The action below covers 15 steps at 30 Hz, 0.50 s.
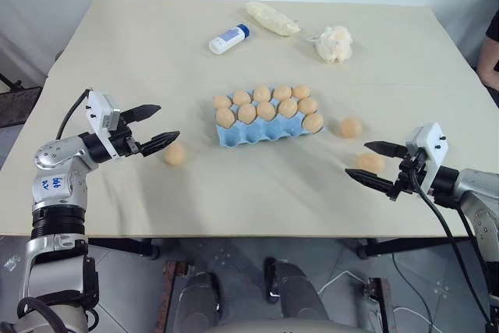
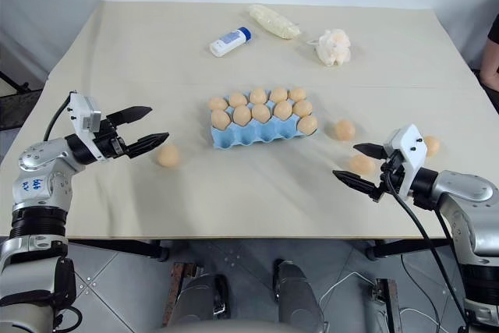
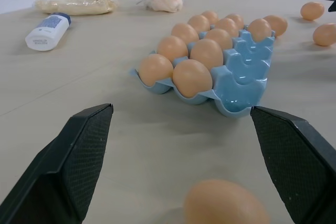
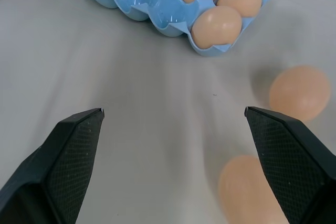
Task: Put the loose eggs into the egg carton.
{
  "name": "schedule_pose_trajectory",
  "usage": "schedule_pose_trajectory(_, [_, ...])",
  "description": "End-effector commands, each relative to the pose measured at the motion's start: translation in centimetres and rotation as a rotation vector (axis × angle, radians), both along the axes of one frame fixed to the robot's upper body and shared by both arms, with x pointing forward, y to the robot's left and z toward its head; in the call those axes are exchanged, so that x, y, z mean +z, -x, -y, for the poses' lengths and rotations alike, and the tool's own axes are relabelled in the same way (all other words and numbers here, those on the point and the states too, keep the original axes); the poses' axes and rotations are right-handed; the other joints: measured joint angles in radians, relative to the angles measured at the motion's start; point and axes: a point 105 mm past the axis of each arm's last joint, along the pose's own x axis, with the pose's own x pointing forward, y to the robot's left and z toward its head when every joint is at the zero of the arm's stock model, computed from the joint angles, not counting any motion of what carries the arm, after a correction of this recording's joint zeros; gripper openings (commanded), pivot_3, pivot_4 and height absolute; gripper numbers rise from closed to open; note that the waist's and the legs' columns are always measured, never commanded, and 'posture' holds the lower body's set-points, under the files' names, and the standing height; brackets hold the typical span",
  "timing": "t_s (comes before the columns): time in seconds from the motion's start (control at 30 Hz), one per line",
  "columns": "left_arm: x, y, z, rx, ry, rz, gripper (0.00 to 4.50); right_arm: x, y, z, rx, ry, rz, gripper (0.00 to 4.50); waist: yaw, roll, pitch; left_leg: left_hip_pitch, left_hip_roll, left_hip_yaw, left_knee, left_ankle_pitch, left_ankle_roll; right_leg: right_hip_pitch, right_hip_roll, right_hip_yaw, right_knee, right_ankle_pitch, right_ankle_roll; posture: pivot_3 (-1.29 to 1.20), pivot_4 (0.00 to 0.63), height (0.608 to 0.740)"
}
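Hovering at lower left with fingers spread, the left pincer [image 1: 156, 129] is pointing at a loose egg [image 1: 175, 154] just beside its tips. At lower right, the right pincer [image 1: 374, 164] is gaping, empty, around another egg [image 1: 369, 161]. The egg carton [image 1: 257, 132] is sitting mid-frame on the worktop [image 1: 140, 52], its front row empty but for one egg.
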Motion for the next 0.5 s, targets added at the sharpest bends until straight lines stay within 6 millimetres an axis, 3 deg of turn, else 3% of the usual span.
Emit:
schedule_pose_trajectory(0.03, [1.5,-0.2,-0.1,-0.005,-0.006,0.056,4.48,0.9,0.0,0.2,-0.006,0.009,0.048,4.50,0.000,0.000,0.000,0.000,0.000,0.000,0.000,0.000,0.000,0.000,0.000,0.000,0.000,0.000,0.000,0.00,0.150,0.740])
schedule_pose_trajectory(0.23, [2.4,-0.7,0.4,0.003,0.020,0.073,4.48,1.2,0.1,0.3,-0.027,0.000,0.058,4.50,0.001,0.000,0.000,0.000,0.000,0.000,0.000,0.000,0.000,0.000,0.000,0.000,0.000,0.000,0.000,0.00,0.150,0.740])
schedule_pose_trajectory(0.4, [1.9,-0.7,1.1,-0.034,0.013,0.039,4.48,1.7,0.6,1.1,-0.132,-0.007,0.088,4.50,0.001,0.000,0.000,0.000,0.000,0.000,0.000,0.000,0.000,0.000,0.000,0.000,0.000,0.000,0.000,0.00,0.150,0.740])
schedule_pose_trajectory(0.5, [1.3,-0.6,1.5,-0.074,0.000,0.019,4.48,1.8,2.0,1.3,-0.194,-0.009,0.083,4.50,0.002,0.000,0.000,0.000,0.000,0.000,0.000,0.000,0.000,0.000,0.000,0.000,0.000,0.000,0.000,0.00,0.150,0.740])
